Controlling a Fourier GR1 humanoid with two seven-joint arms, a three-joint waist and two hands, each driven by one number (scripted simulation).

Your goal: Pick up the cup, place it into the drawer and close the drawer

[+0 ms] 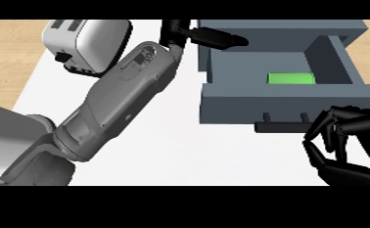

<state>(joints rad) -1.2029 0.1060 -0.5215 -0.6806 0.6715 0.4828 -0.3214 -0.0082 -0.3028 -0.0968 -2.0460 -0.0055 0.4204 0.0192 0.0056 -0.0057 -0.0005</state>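
Toaster (86, 46), chrome with a rounded boxy shell, two dark slots on top and a dark knob on its side, sits left of the left hand and beside the grey forearm that crosses the view diagonally. Left hand (209, 37) is extended at the far side of the counter, black fingers straight and released, lying across the back left corner of the drawer (278, 103); nothing is grasped in it. Drawer is a slate-grey, matte, rectangular box, pulled open, its long axis running left to right; its front wall faces the robot and carries a dark bar handle (283, 124) on the outside. Cup (292, 78) shows only as a flat bright-green patch on the drawer floor, to the right of and nearer than the left hand; its shape and which way it points cannot be told. Right hand (338, 148) sits just right of and below the handle, near the drawer front, black fingers curled inward in a clench with nothing visibly held. Counter (180, 144) is smooth and white; pale wood-grain floor (20, 46) shows beyond its left edge.
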